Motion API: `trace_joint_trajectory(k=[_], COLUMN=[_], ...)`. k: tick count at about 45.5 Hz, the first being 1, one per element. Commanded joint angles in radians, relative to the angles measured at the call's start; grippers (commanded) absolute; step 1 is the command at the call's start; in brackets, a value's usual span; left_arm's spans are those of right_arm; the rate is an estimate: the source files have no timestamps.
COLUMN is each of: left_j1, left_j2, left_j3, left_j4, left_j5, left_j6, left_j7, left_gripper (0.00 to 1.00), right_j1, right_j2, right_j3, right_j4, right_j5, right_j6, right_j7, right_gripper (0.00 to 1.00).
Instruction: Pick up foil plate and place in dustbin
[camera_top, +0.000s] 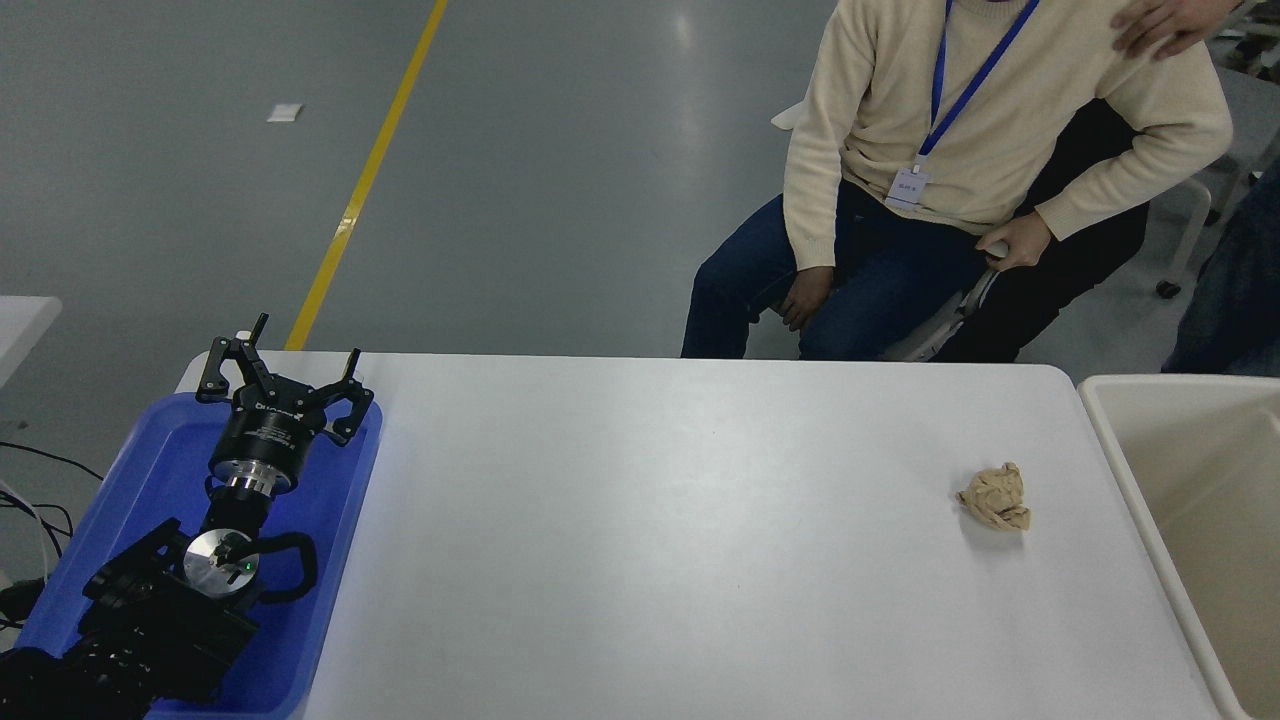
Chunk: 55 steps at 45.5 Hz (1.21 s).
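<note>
In the head view, the white bench (650, 540) fills the lower half of the picture. At about 8 o'clock the left arm lies parked over a blue plastic tray (150, 470), and the left gripper (283, 372) hangs above the tray's far end with its fingers spread wide and nothing between them. The right arm and its gripper are out of sight. Toward 4 o'clock a small tan crumpled paper ball (995, 497) sits alone on the bench, near the right edge. Just beside that edge, at 3 to 4 o'clock, stands the beige dustbin (1100, 395), cut off by the picture's border; only smooth beige walls show in the part that can be seen, and the foil plate cannot be made out anywhere in it or on the bench. At 1 o'clock, beyond the far side, a person in a cream sweater (1010, 110) and blue lanyard sits on a chair.
</note>
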Motion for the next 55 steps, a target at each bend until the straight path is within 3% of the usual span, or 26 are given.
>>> trace_joint_trajectory(k=[1, 13, 22, 33, 41, 55], left_j1=[-0.001, -0.001, -0.001, -0.001, -0.001, 0.001], left_j2=[0.000, 0.000, 0.000, 0.000, 0.000, 0.000], left_j3=[0.000, 0.000, 0.000, 0.000, -0.001, -0.001], left_j4=[-0.001, 0.001, 0.001, 0.001, 0.001, 0.001], left_j5=[0.000, 0.000, 0.000, 0.000, -0.001, 0.000], left_j6=[0.000, 0.000, 0.000, 0.000, 0.000, 0.000], left_j7=[0.000, 0.002, 0.000, 0.000, 0.000, 0.000], left_gripper=[1.00, 1.00, 1.00, 1.00, 1.00, 1.00], right_j1=[0.294, 0.630, 0.892, 1.099, 1.285, 1.497], right_j2=[-0.067, 0.109, 0.226, 0.312, 0.412, 0.482], right_j3=[-0.348, -0.817, -0.982, -0.980, -0.956, -0.885], right_j4=[0.291, 0.458, 0.498, 0.525, 0.604, 0.753], right_j5=[0.001, 0.001, -0.012, -0.038, -0.089, -0.088], right_j6=[0.006, 0.108, 0.516, 0.837, 0.837, 0.837], right_j7=[0.000, 0.003, 0.001, 0.001, 0.000, -0.002], right_gripper=[0.99, 1.00, 1.00, 1.00, 1.00, 1.00])
